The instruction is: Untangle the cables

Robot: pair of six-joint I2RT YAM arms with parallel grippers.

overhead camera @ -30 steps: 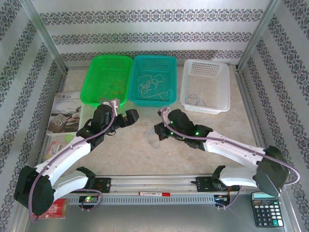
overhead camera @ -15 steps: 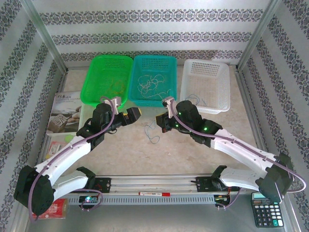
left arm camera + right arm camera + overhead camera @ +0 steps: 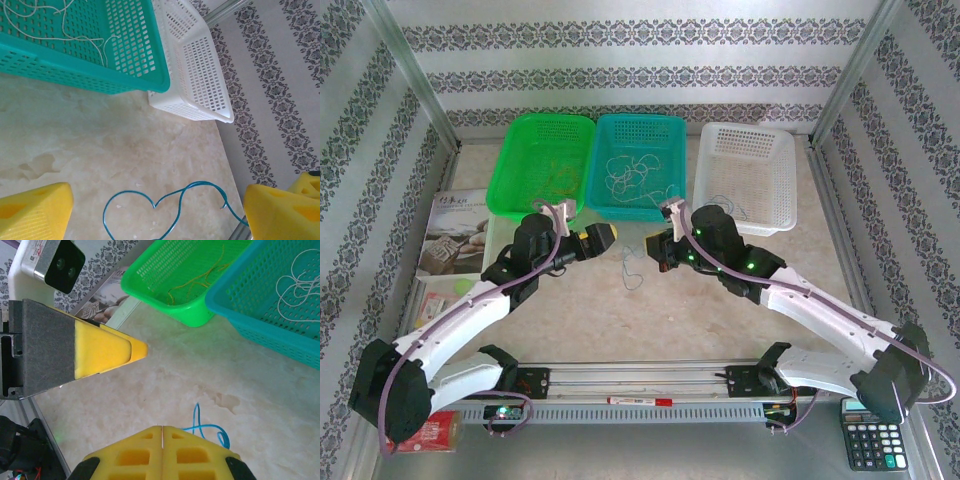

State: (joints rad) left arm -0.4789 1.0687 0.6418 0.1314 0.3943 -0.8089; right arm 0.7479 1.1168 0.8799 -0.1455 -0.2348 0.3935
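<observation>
While the right gripper (image 3: 161, 429) is clamped on a blue cable (image 3: 154, 206) looping over the tabletop (image 3: 700, 320), left gripper (image 3: 603, 233) spread open just beside it, whitish cables (image 3: 632, 172) in teal basket (image 3: 640, 117), yellowish cables (image 3: 558, 182) in green basket (image 3: 552, 118).

Calculator (image 3: 873, 433) lower right corner. Red marker (image 3: 638, 401) on rail, bottom centre. Printed booklet (image 3: 455, 232) at left, mid-height. Red packet (image 3: 440, 432) lower left corner, partly hidden.
</observation>
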